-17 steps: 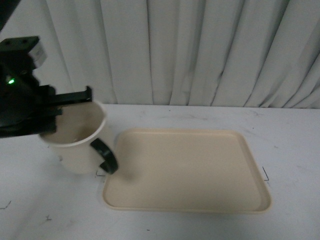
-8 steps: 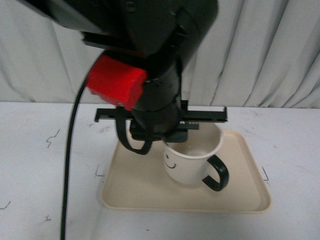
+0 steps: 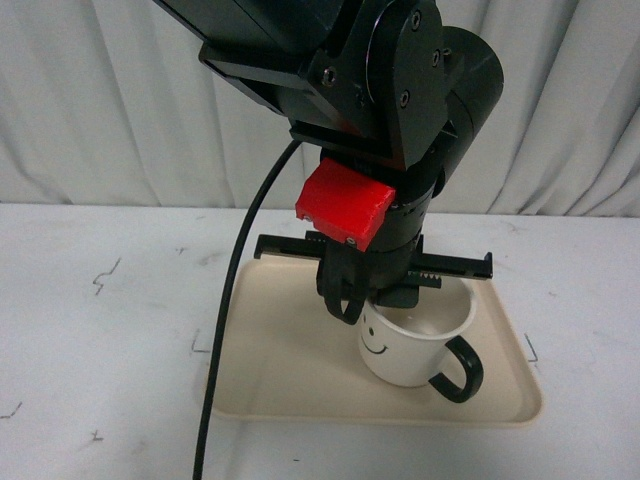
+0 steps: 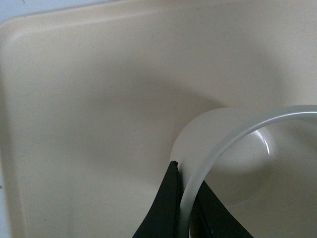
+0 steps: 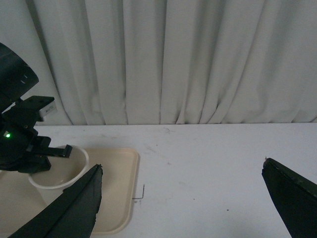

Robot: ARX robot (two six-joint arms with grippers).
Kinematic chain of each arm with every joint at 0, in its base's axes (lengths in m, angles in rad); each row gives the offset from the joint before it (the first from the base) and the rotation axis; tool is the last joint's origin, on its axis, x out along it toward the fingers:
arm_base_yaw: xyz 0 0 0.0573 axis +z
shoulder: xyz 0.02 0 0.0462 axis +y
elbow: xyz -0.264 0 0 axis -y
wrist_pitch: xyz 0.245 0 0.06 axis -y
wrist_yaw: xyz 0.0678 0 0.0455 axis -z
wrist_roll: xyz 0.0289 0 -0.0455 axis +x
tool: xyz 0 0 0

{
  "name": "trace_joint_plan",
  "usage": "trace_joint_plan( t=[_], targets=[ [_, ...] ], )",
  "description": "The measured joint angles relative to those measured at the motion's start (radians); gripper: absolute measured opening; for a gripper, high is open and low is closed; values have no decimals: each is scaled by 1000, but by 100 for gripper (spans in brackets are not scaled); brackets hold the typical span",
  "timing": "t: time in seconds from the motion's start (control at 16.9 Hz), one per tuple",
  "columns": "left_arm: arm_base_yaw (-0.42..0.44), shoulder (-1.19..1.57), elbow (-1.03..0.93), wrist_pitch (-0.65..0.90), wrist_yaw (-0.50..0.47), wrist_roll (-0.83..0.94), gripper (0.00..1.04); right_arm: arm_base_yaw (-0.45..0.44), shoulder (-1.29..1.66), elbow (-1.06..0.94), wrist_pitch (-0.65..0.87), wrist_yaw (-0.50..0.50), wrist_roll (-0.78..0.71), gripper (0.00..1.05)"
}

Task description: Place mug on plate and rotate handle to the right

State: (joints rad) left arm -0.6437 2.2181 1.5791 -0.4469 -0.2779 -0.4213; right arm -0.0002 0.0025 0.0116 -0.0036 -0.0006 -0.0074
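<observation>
The white mug [image 3: 408,348] stands upright in the right half of the beige plate [image 3: 280,360], its smiley face toward the front left. Its black handle [image 3: 461,371] points to the front right. My left gripper [image 3: 365,300] comes down from above and is shut on the mug's rim at the back left. In the left wrist view the rim [image 4: 223,144] runs between the two black fingers [image 4: 166,208], over the plate [image 4: 99,99]. My right gripper [image 5: 183,198] hangs open over bare table to the right of the plate [image 5: 119,188]; the mug [image 5: 54,181] shows there too.
White curtains [image 3: 570,110] close off the back of the white table [image 3: 100,360]. The left arm's black cable [image 3: 232,330] hangs down over the plate's left edge. Small pen marks [image 3: 528,348] lie by the plate's corners.
The left gripper carried the mug from the table left of the plate onto the plate, then further right and lower. The mug went from tilted to upright.
</observation>
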Motion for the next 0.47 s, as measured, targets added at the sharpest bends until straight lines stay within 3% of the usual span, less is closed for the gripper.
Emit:
trace_joint_plan(
  t=[0.18,0.47],
  targets=[
    [12,25,32,-35,-10,10,3,0,0,0,0,0,0,98],
    [8,-27,-33,33,40,36,52,0,0,0,0,0,0,98]
  ],
)
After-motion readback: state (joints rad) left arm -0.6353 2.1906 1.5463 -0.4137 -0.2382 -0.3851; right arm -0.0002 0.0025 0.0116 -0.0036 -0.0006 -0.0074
